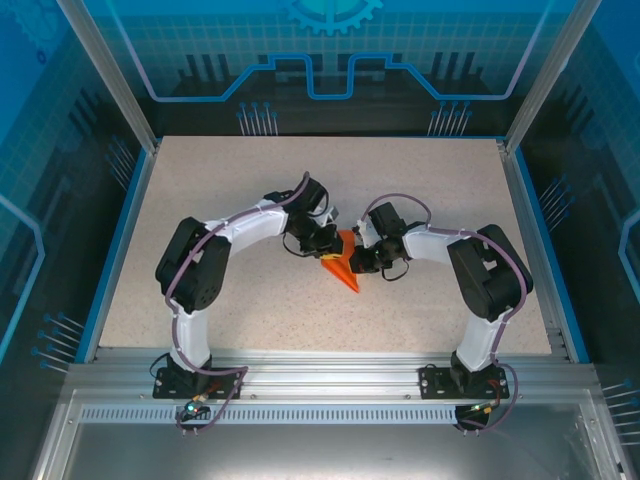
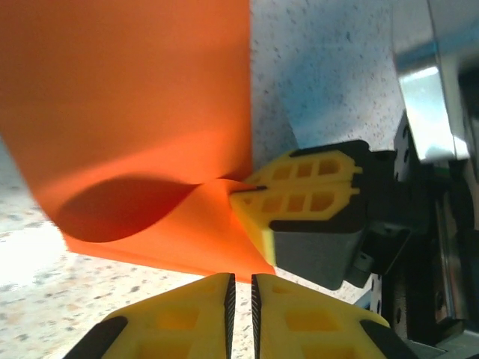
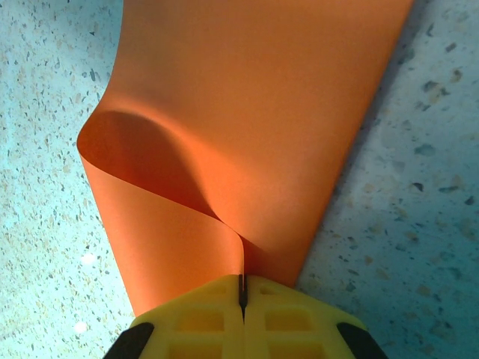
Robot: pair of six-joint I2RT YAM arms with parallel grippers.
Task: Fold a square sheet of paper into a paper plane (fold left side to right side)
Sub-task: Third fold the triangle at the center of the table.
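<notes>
The square sheet of paper [image 1: 345, 268] is bright orange-red and lies mid-table, narrowing to a point toward the near edge. My right gripper [image 3: 242, 283] is shut on one edge of the paper [image 3: 247, 112], and that flap is lifted and curls over the layer under it. In the left wrist view the right gripper [image 2: 238, 196] pinches the curled paper [image 2: 135, 112] from the right. My left gripper [image 2: 241, 280] is close to the paper's curled flap, its jaws a narrow slit apart with bare table between them. Both grippers meet over the paper, the left [image 1: 325, 243] and the right [image 1: 362, 252].
The speckled beige table [image 1: 250, 190] is bordered by blue edging and aluminium frame posts [image 1: 110, 70]. A metal rail [image 1: 320, 375] runs along the near edge where both arm bases are bolted.
</notes>
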